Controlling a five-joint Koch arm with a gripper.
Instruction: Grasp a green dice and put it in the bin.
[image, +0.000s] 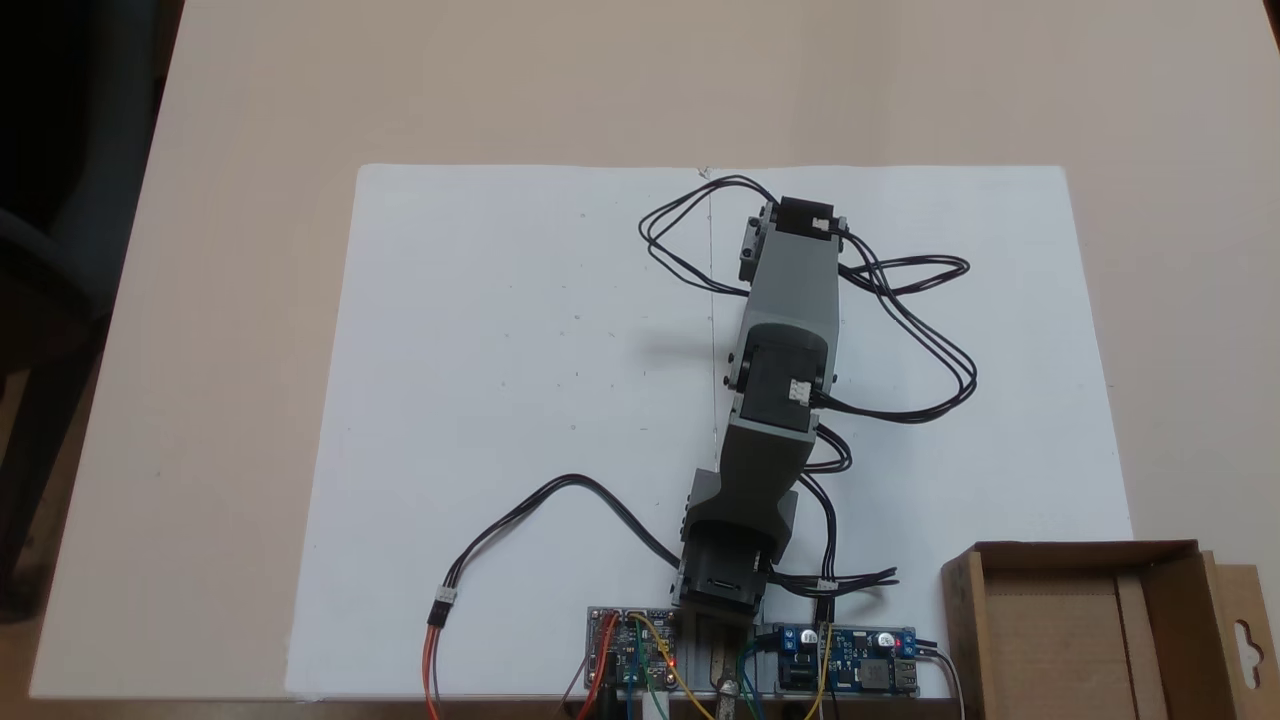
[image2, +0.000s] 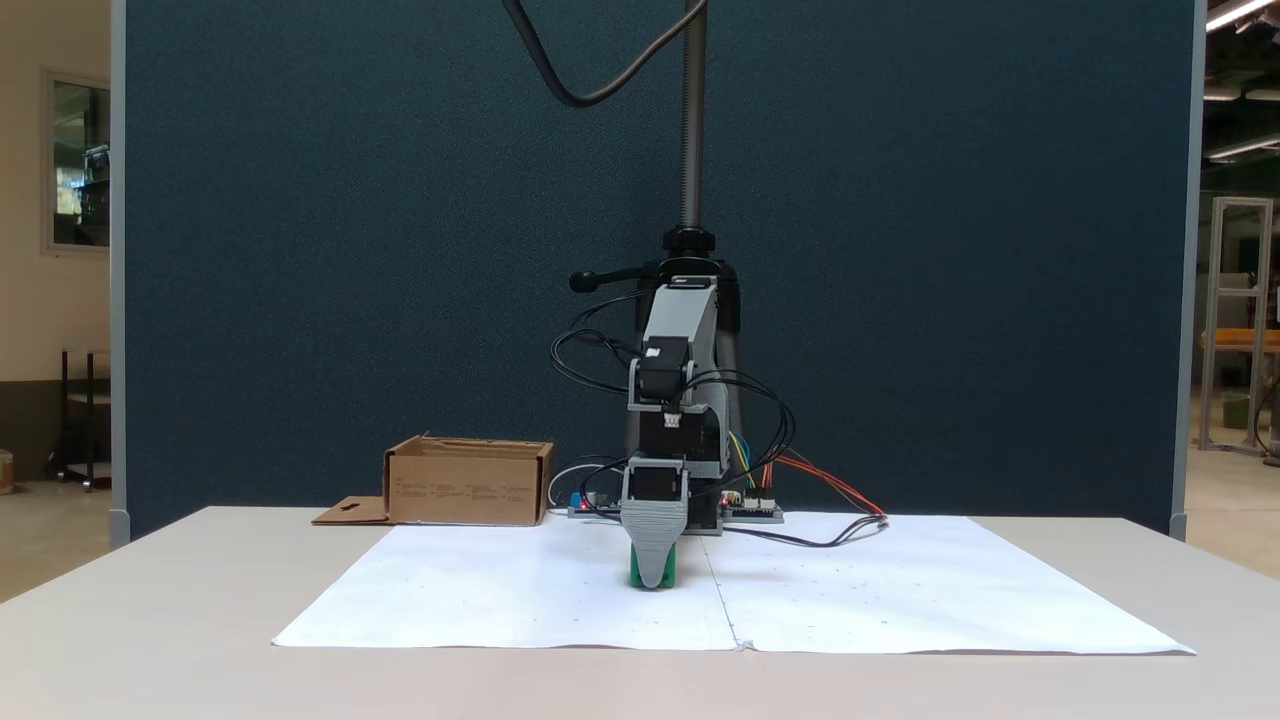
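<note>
White paper sheet (image2: 520, 600) covered the near middle of the surface (image2: 150, 640), and on it, low at the sheet's centre fold, the tool (image2: 652, 578) pointed straight down. Its grey jaw faced the front camera with the other jaw behind it, so whether it was wide or narrow could not be told. Behind that jaw was the green dice (image2: 638, 577), its edges showing on both sides of the tip. From above, the grey arm (image: 785, 330) hid both tool and dice, reaching out from its base over the sheet, black cables (image: 900, 330) looping beside it. Well apart, at the far left behind the sheet in the front fixed view, stood the cardboard bin (image2: 468, 485), open-topped.
</note>
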